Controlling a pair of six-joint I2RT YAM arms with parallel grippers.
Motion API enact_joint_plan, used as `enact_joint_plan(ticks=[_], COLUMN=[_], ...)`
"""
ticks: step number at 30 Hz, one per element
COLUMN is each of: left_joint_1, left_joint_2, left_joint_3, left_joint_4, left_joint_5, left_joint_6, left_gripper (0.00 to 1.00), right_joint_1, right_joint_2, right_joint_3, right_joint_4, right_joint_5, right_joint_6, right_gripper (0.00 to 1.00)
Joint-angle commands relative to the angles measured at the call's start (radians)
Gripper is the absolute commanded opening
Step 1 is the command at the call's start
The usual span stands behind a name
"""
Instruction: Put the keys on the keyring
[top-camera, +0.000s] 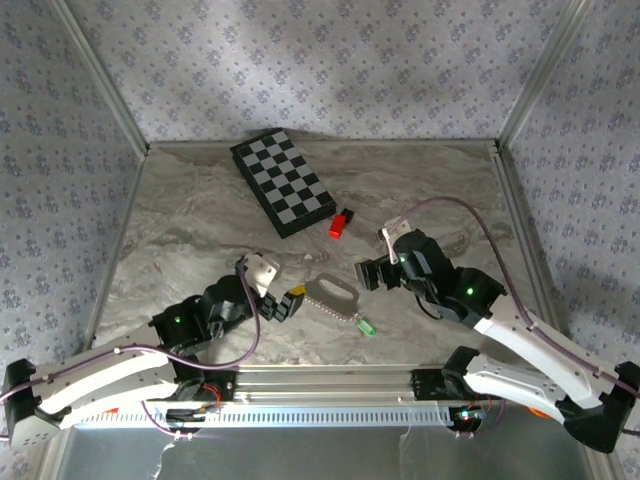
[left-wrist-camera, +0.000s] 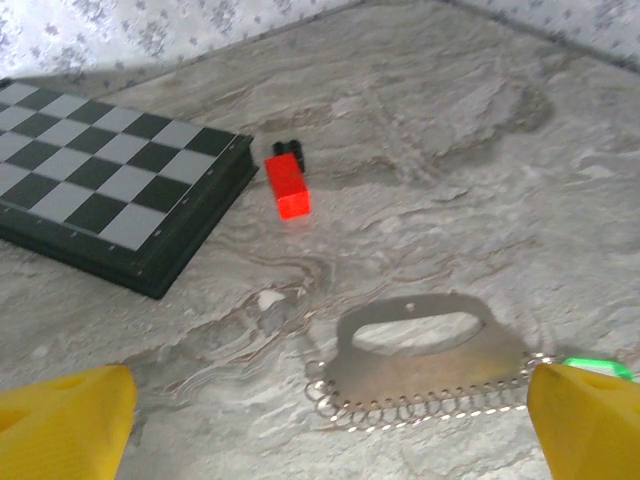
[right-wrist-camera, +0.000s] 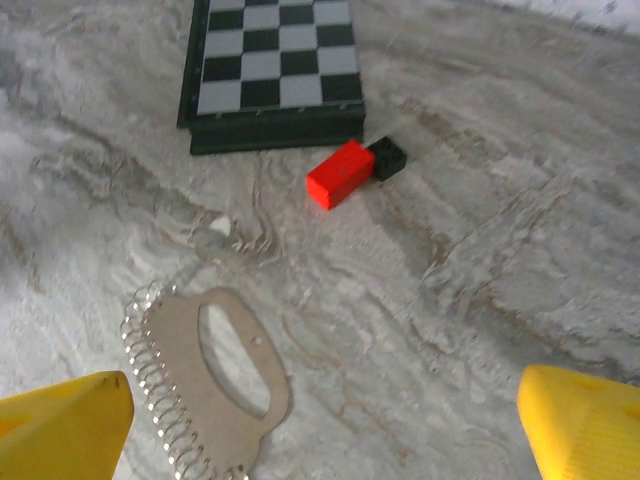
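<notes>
- Both my tools were wide open and carried nothing: left gripper (top-camera: 287, 303) with its yellow fingertips (left-wrist-camera: 62, 430) spread far apart, right gripper (top-camera: 368, 272) likewise, bare table (right-wrist-camera: 500, 250) between its pads.
- The keyring (top-camera: 335, 294), a flat silvery plate w/ a slot and a row of small loops along one edge, lay on the table between the two grippers. Left sat just beside it at 9 o'clock, right near it at about 1 o'clock (top view).
- The keys (top-camera: 366, 326), i.e. one tiny green-headed key, lay at the plate's 4 o'clock end, touching or just beside the last loop. I couldn't tell whether it was threaded on or only lying against it.
- In the left wrist view the green head (left-wrist-camera: 598, 367) peeked out at 3 o'clock, partly behind my finger.
- Step in hand, as I judged it: get a grip on the key, pin the ring.
- To do it well, I reckoned the left should've clamped the plate's 9 o'clock end low and flat so it couldn't skate, and the right should've come down over the green head, pinching plastic, not the thin blade.
- Risk: nudging the loops would've dragged the key along.
- Pose: both arms reached in high from 6 o'clock, forearms angled inward, wrists tipped down at the table.
- Checkerboard (top-camera: 283, 182) at 11 o'clock and the red-and-black block (top-camera: 340, 224) at 12 o'clock stood well apart from the work.
</notes>
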Motion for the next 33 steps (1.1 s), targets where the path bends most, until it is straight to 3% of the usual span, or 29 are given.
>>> enact_joint_plan(ticks=[1, 13, 22, 29, 33], left_joint_1=[0.007, 0.044, 0.132, 0.147, 0.172], left_joint_2=[0.008, 0.047, 0.076, 0.154, 0.210], left_joint_3=[0.048, 0.038, 0.012, 0.010, 0.000], left_joint_4=[-0.019, -0.020, -0.055, -0.047, -0.038], left_joint_5=[-0.062, -0.162, -0.363, -0.530, -0.531], left_joint_6=[-0.013, -0.017, -0.116, -0.041, 0.041], left_gripper=[1.00, 1.00, 1.00, 1.00, 1.00], right_joint_1=[-0.025, -0.211, -0.375, -0.460, -0.485], right_joint_2=[-0.053, -0.255, -0.268, -0.277, -0.301], right_joint_3=[-0.031, -0.172, -0.272, -0.358, -0.410], right_joint_4=[0.049, 0.122, 0.177, 0.246, 0.307], right_joint_5=[0.080, 0.419, 0.361, 0.312, 0.319], right_joint_6=[-0.038, 0.043, 0.000, -0.051, -0.099], right_gripper=[1.00, 1.00, 1.00, 1.00, 1.00])
